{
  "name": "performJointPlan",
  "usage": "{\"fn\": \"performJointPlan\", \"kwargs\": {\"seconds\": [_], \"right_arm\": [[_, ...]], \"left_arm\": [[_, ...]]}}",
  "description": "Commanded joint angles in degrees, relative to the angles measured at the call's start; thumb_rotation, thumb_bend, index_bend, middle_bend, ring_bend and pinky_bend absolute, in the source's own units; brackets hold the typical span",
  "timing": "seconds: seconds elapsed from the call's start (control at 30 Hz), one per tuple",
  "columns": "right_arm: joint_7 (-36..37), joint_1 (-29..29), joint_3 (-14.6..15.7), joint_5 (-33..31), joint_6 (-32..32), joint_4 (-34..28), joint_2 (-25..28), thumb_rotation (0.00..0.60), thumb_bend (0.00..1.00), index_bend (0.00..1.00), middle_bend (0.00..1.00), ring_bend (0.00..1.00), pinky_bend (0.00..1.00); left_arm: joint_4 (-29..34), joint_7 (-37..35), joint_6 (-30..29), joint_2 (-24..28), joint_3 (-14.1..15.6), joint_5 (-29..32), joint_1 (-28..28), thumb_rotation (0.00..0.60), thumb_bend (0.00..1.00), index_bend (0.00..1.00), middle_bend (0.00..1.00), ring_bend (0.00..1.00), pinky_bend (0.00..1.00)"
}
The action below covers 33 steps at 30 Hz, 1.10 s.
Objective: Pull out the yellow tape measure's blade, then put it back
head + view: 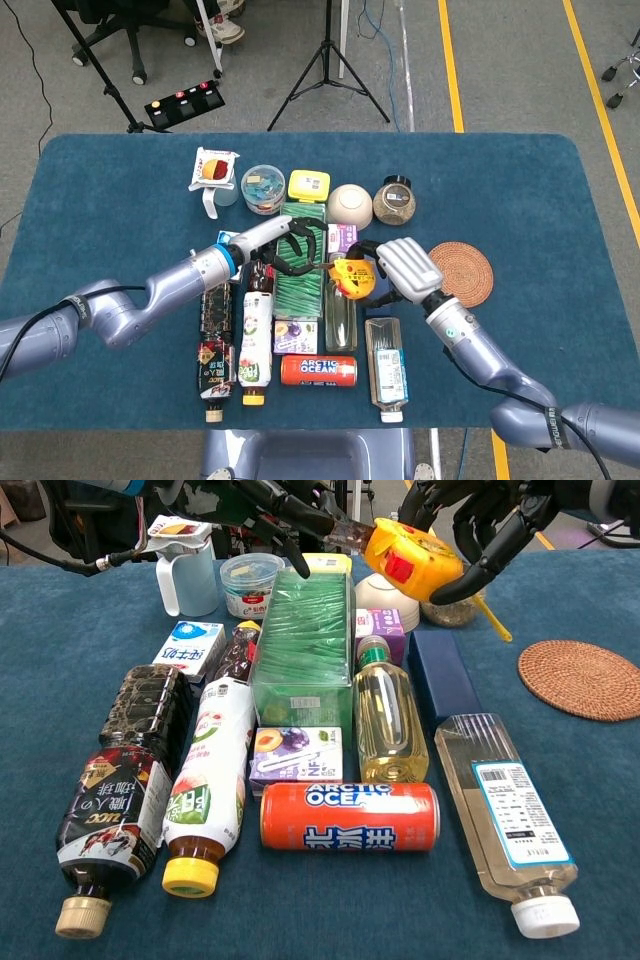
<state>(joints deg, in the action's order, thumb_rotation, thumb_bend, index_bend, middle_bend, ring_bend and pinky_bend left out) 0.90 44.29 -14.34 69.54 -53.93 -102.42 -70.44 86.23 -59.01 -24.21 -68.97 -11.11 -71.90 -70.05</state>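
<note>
Head view: blue-clothed table (90,220) on a grey floor with yellow lines, tripod legs behind; right hand (400,268) curls round the yellow tape measure (349,277), held above the laid-out bottles, with the left hand (300,245) fingers closed at its left end. Chest view: tape measure (411,560) up near the top edge, left fingertips (330,525) pinching the blade tip; orange can (350,816) reads "ARCTIC OCEAN".
</note>
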Motion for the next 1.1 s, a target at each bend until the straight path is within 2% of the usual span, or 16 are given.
{"fn": "performJointPlan", "kwargs": {"seconds": [0.03,0.23,0.57,0.77,1.1], "right_arm": [[-0.05,-0.05,0.12,0.08,0.13,-0.07,0.21,0.6,0.2,0.61,0.58,0.65,0.69],[-0.44,-0.3,0.6,0.24,0.4,-0.15,0.91,0.6,0.2,0.61,0.58,0.65,0.69],[-1.03,-0.75,1.28,0.48,0.62,-0.22,1.88,0.6,0.2,0.61,0.58,0.65,0.69],[-1.24,-1.06,2.03,0.77,1.04,-0.2,2.2,0.6,0.2,0.61,0.58,0.66,0.69],[-2.06,-0.6,2.66,1.51,2.09,-0.27,2.11,0.6,0.2,0.63,0.6,0.67,0.69]], "left_arm": [[0.6,1.69,0.34,0.35,-0.78,1.24,0.71,0.6,0.42,0.67,0.15,0.06,0.32],[1.9,4.17,1.13,1.83,-1.8,2.09,2.67,0.6,0.42,0.67,0.15,0.07,0.32],[3.41,3.58,2.75,4.39,-2.97,-0.78,6.12,0.6,0.41,0.67,0.15,0.07,0.32],[4.1,1.37,2.17,6.26,-3.42,-3.61,9.22,0.6,0.41,0.67,0.15,0.07,0.32],[4.38,-4.75,-0.48,10.88,-2.08,-10.06,14.52,0.6,0.41,0.67,0.15,0.07,0.32]]}}
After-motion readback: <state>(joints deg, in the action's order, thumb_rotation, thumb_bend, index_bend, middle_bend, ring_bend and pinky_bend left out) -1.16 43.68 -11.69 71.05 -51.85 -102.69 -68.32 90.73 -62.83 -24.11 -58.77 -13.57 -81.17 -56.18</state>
